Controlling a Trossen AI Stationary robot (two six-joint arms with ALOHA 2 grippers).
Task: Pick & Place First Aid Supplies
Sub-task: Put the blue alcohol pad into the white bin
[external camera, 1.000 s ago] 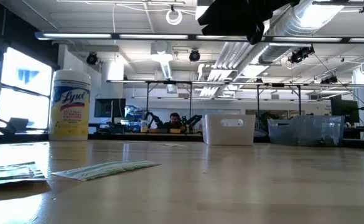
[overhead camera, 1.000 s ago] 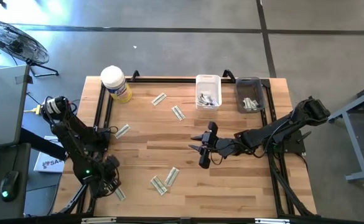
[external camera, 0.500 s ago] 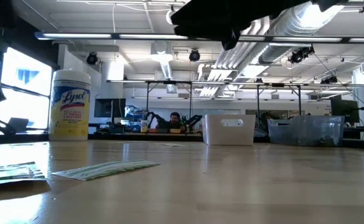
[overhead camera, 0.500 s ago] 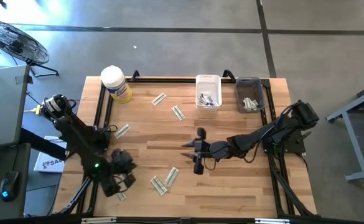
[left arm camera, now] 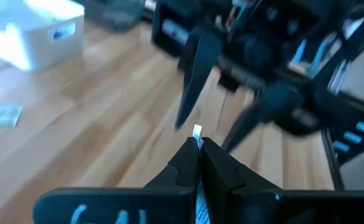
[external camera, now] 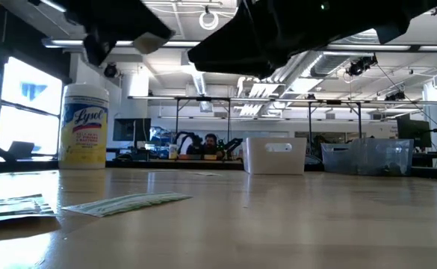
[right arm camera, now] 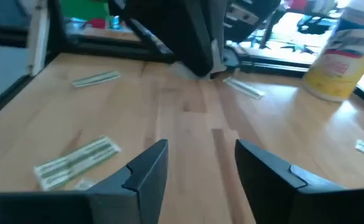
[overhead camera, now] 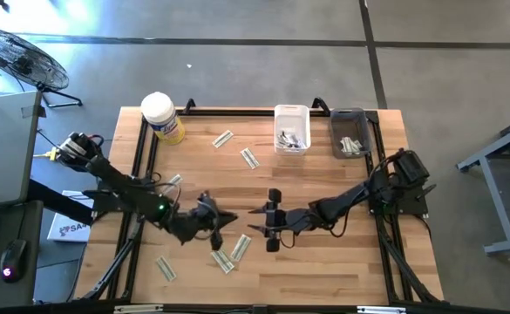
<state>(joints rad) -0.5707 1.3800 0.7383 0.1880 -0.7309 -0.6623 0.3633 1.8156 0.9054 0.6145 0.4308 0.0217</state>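
Note:
The first aid supplies are flat packets scattered on the wooden table: two green-and-white strips (overhead camera: pixel 231 252) near the front, one (overhead camera: pixel 166 268) at the near left, and others (overhead camera: pixel 249 157) farther back. My left gripper (overhead camera: pixel 230 218) is over the table's middle, nearly level and shut on a thin white packet (left arm camera: pixel 197 132). My right gripper (overhead camera: pixel 261 220) faces it from the right, open and with nothing in it; its fingers (left arm camera: pixel 191 81) show just beyond the packet. My left gripper pinches the white packet between its two fingers, and only the packet's end (left arm camera: pixel 197 130) sticks out past the fingertips. The fingers reach level toward the table's right. The packet is lifted clear of the table.
A white bin (overhead camera: pixel 291 128) and a grey bin (overhead camera: pixel 350 133) with packets in them stand at the far edge. The yellow wipes tub (overhead camera: pixel 161 116) stands at the far left corner. A black frame rail (overhead camera: pixel 141 148) borders the table.
My left gripper has risen from the near left corner and swung toward the table's middle, tipping from pointing down to nearly level. One strip stays on the table where it was. My right gripper has sunk and moved toward the left, meeting it.

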